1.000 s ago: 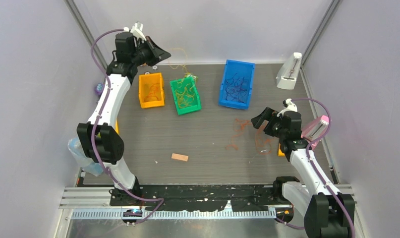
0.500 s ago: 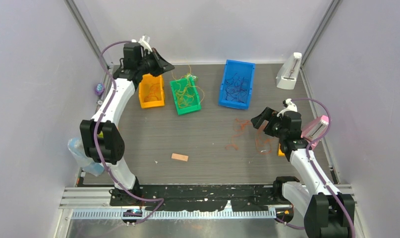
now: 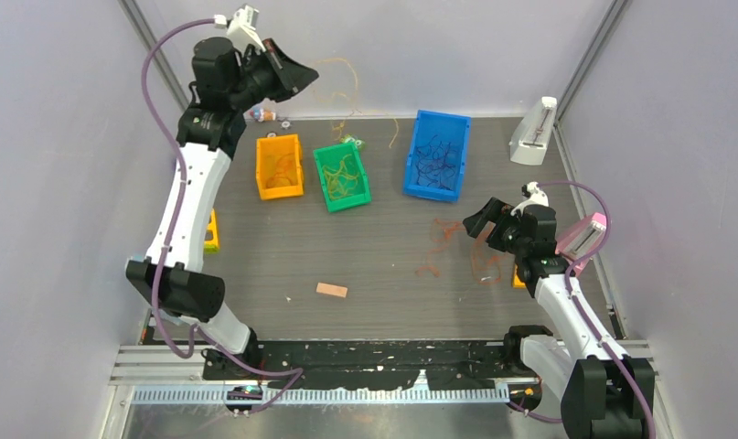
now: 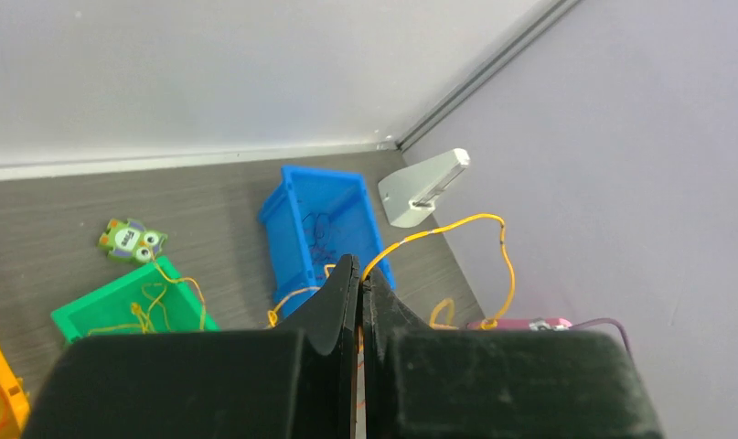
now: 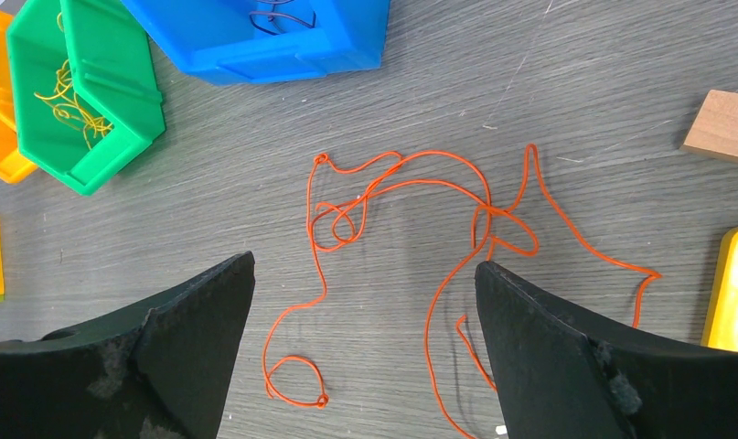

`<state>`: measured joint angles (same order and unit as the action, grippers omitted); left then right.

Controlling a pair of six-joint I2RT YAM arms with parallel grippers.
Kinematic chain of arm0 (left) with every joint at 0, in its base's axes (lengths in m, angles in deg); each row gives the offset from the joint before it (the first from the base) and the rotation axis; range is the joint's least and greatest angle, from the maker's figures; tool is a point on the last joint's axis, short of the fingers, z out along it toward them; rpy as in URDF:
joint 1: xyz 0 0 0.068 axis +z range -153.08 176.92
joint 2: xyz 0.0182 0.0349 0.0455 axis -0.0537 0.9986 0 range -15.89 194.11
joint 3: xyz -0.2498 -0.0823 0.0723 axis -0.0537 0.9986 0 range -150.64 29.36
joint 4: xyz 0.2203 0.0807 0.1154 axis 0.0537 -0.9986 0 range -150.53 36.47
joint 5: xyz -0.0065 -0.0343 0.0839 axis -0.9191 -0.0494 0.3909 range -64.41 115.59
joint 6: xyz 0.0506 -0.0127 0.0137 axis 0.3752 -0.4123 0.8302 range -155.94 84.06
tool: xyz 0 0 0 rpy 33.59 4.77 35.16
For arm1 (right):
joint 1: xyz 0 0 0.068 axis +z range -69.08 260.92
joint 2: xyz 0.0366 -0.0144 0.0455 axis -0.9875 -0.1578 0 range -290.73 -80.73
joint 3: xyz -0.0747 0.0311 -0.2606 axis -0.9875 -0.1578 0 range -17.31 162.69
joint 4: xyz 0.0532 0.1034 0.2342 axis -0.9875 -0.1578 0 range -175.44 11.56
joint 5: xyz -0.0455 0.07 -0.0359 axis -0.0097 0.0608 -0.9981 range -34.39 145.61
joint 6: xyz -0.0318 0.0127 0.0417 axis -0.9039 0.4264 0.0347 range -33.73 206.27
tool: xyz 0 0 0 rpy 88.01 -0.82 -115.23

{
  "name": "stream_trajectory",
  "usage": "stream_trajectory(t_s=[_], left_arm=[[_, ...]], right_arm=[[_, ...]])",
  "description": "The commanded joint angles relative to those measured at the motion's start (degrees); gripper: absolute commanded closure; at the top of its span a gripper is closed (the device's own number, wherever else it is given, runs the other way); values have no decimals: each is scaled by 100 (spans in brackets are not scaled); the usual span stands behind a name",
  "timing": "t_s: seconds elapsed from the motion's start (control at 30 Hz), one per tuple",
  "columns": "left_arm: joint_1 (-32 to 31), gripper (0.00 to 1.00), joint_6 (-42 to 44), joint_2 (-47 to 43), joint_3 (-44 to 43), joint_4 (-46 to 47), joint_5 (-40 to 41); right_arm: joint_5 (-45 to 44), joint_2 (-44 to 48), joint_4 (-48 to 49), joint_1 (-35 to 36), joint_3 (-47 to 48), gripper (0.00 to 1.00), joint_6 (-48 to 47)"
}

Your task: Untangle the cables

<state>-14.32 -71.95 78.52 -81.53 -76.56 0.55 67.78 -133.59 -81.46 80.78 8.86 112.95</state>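
My left gripper [image 3: 303,76] [image 4: 360,271] is raised high over the back left of the table, shut on a thin yellow cable [image 3: 349,80] [image 4: 438,230]. The cable loops out to the right of the jaws and trails down in the air. More yellow cables [image 3: 342,174] lie in the green bin [image 3: 319,179]. Dark cables [image 3: 436,157] fill the blue bin [image 3: 411,166]. A tangle of orange-red cables [image 5: 420,187] [image 3: 449,234] lies on the table. My right gripper [image 5: 365,263] [image 3: 479,219] hovers just above it, open, holding nothing.
An orange bin [image 3: 261,169] stands left of the green one. A white wedge-shaped device [image 3: 532,133] sits at the back right. A small wood block [image 3: 331,290] [image 5: 723,126] lies mid-table. Yellow blocks [image 3: 211,233] [image 5: 731,288] sit at both table sides. An owl toy [image 4: 132,240] lies behind the green bin.
My left arm has lifted and swung back, drawing the yellow cable up and away from the green bin. The right arm and the orange-red tangle have not moved.
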Motion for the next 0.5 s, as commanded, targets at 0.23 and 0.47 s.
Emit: stream_trajectory(t_s=[0.23, 0.47], left_arm=[[-21, 100, -82, -108, 767, 439, -101], [137, 100, -173, 156, 2049, 1106, 52]], right_arm=[[71, 116, 184, 14, 138, 5, -32], [74, 159, 172, 14, 126, 5, -29]])
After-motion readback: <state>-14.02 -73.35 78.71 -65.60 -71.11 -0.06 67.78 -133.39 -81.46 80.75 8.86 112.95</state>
